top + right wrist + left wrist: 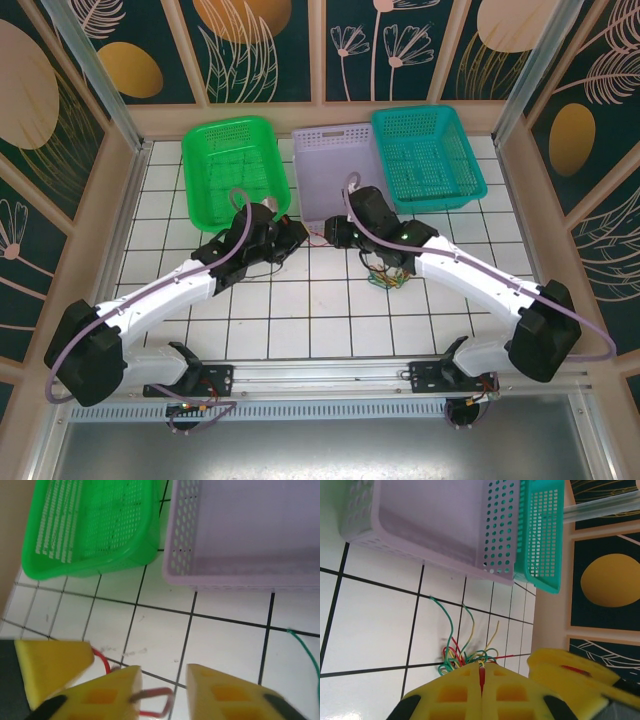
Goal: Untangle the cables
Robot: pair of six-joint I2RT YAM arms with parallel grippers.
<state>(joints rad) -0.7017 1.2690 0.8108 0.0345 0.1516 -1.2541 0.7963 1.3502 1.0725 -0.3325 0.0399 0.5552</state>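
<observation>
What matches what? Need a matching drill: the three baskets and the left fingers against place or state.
Things:
1. green basket
2. lilac basket
3. teal basket
4. left fingers

Place or state:
a. middle of the back row
b. closed on a red cable
c. left end of the back row
d. right end of the back row

Pairs: 1-c, 2-a, 3-d, 4-b

White-black arms; lilac cables; yellow, perhaps foam, jaws
</observation>
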